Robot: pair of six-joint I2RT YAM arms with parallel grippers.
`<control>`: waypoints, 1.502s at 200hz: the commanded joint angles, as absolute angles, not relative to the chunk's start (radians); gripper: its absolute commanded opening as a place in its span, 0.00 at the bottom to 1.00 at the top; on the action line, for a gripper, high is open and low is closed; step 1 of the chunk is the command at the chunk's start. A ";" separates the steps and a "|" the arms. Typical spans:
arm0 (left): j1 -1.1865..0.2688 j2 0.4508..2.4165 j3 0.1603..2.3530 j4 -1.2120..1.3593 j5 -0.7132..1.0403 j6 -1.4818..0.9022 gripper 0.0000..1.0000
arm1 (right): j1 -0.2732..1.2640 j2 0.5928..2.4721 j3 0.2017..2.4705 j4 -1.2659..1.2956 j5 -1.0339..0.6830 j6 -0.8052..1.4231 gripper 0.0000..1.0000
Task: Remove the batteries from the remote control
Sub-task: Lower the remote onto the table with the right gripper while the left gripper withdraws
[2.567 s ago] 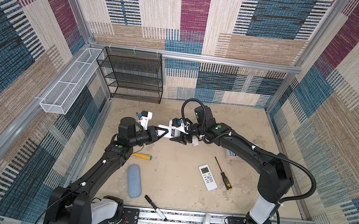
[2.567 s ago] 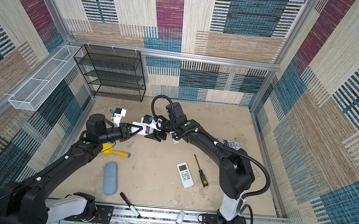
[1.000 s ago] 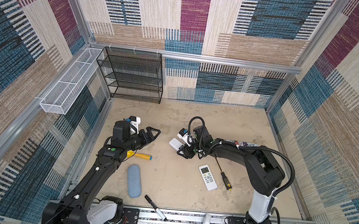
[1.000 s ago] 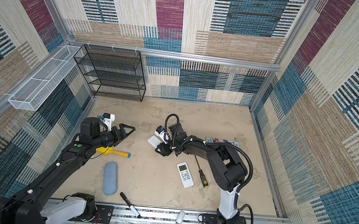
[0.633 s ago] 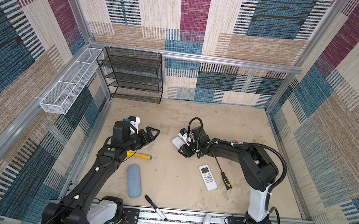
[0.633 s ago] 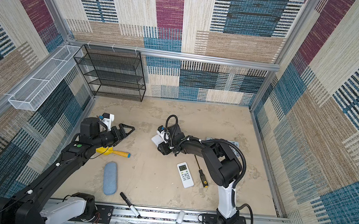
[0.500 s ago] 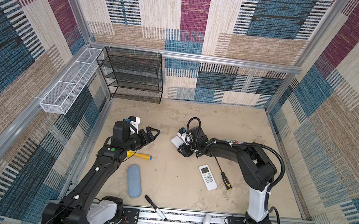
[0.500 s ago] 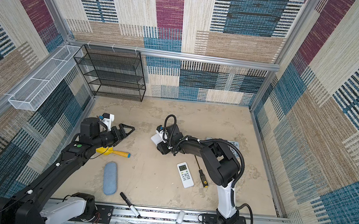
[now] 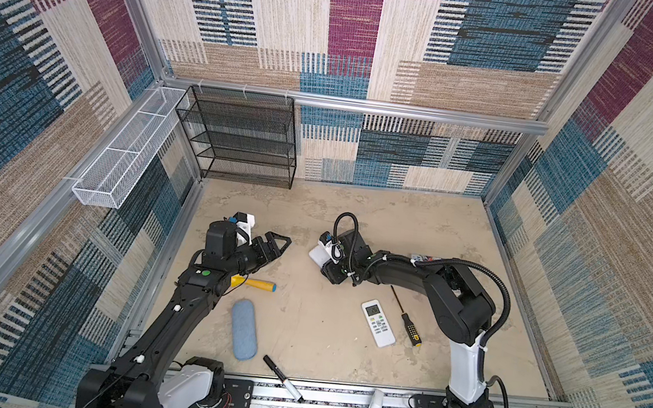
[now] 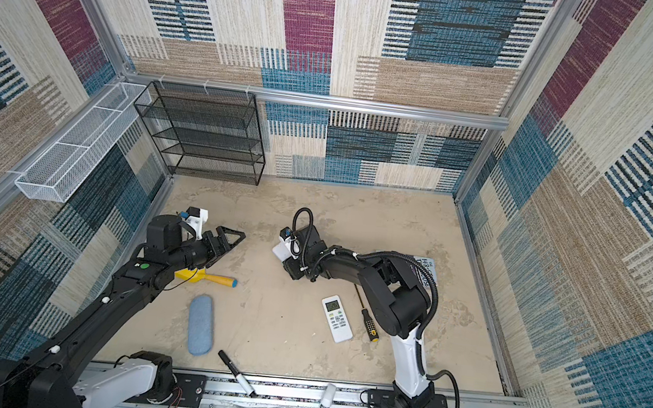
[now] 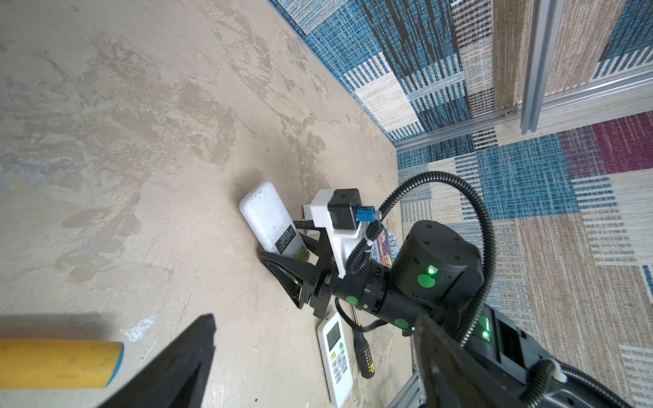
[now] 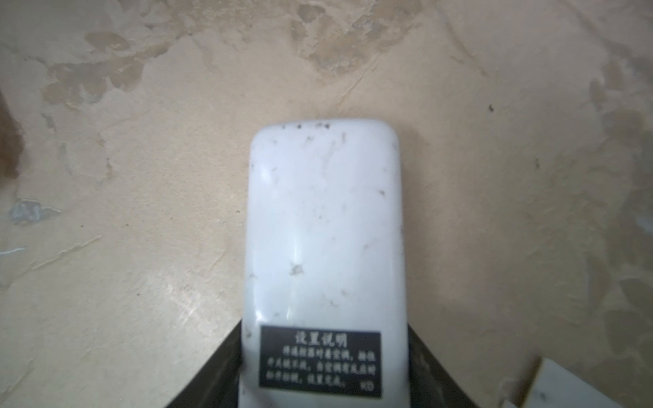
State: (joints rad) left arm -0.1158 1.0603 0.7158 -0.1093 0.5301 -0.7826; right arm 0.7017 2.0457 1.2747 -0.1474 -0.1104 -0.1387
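A white remote control (image 12: 323,229) lies face down on the table, its black label up. My right gripper (image 12: 323,388) is low over it, one finger against each long side, opening around its near end. In the left wrist view a strip of lime green battery (image 11: 302,253) shows at that end of the remote control (image 11: 268,215). In both top views the remote control (image 9: 315,256) (image 10: 280,252) pokes out from under the right gripper (image 9: 324,264). My left gripper (image 9: 276,245) (image 11: 314,356) hangs open and empty to the left, apart from it.
A second white remote (image 9: 378,323) lies face up beside a black-and-yellow screwdriver (image 9: 407,325). A yellow handle with a blue end (image 9: 255,284), a blue case (image 9: 244,329) and a marker (image 9: 282,378) lie front left. A black rack (image 9: 240,136) stands at the back left.
The remote, earlier in the air between both grippers, now lies on the table under the right gripper. The left gripper has drawn back left, open. Over the last second the right elbow folded in.
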 commanded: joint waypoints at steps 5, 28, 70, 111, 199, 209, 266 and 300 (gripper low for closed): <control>-0.115 1.060 0.712 -0.107 0.527 -0.756 0.90 | 0.710 2.066 1.279 -0.254 -0.049 -0.172 0.62; -0.114 1.065 0.712 -0.104 0.530 -0.757 0.90 | 0.716 2.076 1.281 -0.259 -0.018 -0.188 0.63; -0.114 1.071 0.712 -0.097 0.532 -0.759 0.90 | 0.719 2.089 1.285 -0.267 -0.015 -0.198 0.64; -0.114 1.069 0.716 -0.110 0.534 -0.751 0.90 | 0.715 2.068 1.303 -0.267 -0.102 -0.150 0.70; -0.114 1.058 0.732 -0.151 0.524 -0.726 0.90 | 0.634 1.982 1.272 -0.271 -0.333 -0.045 0.75; -0.114 1.060 0.732 -0.148 0.524 -0.728 0.90 | 0.634 1.972 1.258 -0.269 -0.348 -0.046 0.75; -0.114 1.066 0.727 -0.135 0.531 -0.738 0.90 | 0.639 1.927 1.181 -0.227 -0.453 -0.015 0.74; -0.114 1.060 0.722 -0.134 0.529 -0.739 0.90 | 0.646 1.919 1.170 -0.193 -0.498 0.008 0.73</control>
